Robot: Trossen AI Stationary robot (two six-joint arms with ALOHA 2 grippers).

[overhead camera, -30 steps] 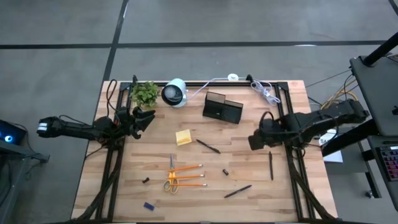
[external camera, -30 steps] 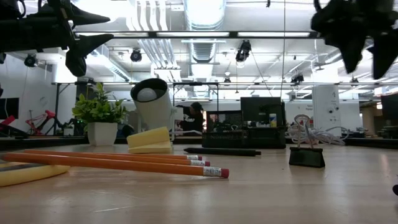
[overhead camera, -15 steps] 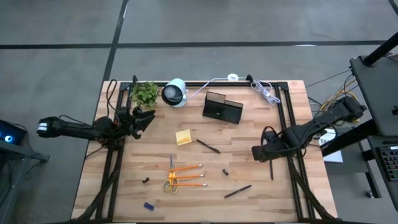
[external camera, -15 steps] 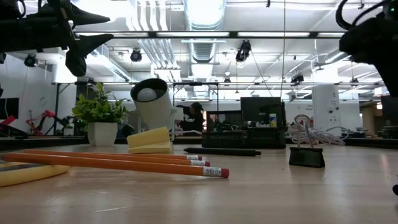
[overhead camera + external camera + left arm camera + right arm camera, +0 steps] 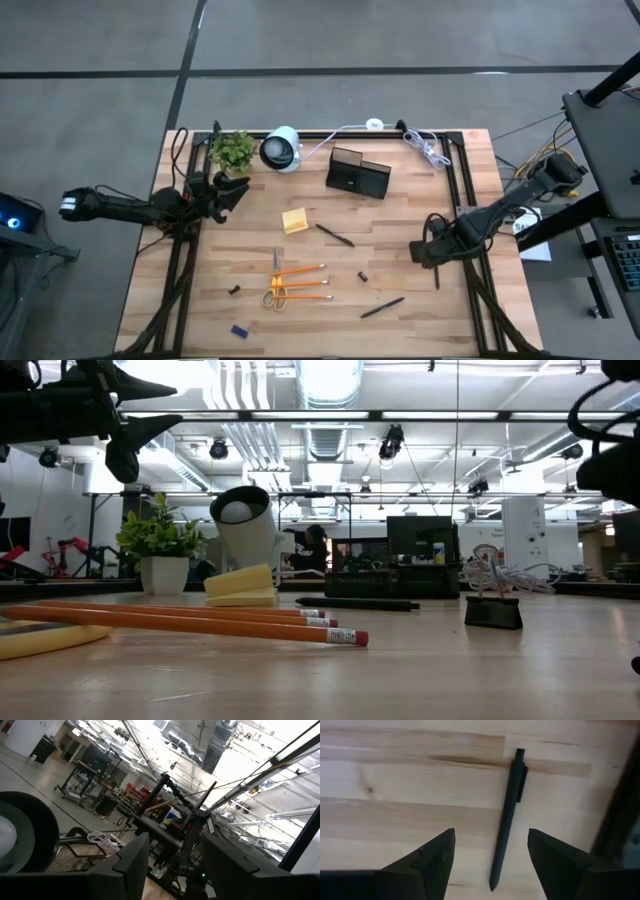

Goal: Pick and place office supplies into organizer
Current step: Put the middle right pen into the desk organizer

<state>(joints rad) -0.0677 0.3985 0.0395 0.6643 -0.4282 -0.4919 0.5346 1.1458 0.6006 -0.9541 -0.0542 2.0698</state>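
Note:
A black pen [image 5: 507,820] lies flat on the wooden table near its right edge [image 5: 436,270]. My right gripper [image 5: 490,839] hangs open above it, pointing down, with the pen's lower half between the fingers and untouched. My left gripper [image 5: 240,190] is open and holds nothing, raised at the table's left beside the plant. The black organizer [image 5: 358,176] stands at the far middle. A yellow sticky pad [image 5: 295,220], a second black pen [image 5: 335,235], orange pencils [image 5: 303,277], yellow-handled scissors [image 5: 274,290], a black marker [image 5: 382,307], small dark clips [image 5: 364,274] and a blue piece [image 5: 239,331] lie on the table.
A green potted plant [image 5: 233,150] and a white round device [image 5: 282,148] stand at the far left. A white cable [image 5: 425,148] lies coiled at the far right. Black frame rails [image 5: 462,200] run along both sides of the table, one close to the right pen.
My right gripper has come down and moved toward the table's near edge, turning about its own axis, and now stands over the black pen at the right. Its fingers stay open. Nothing on the table has moved.

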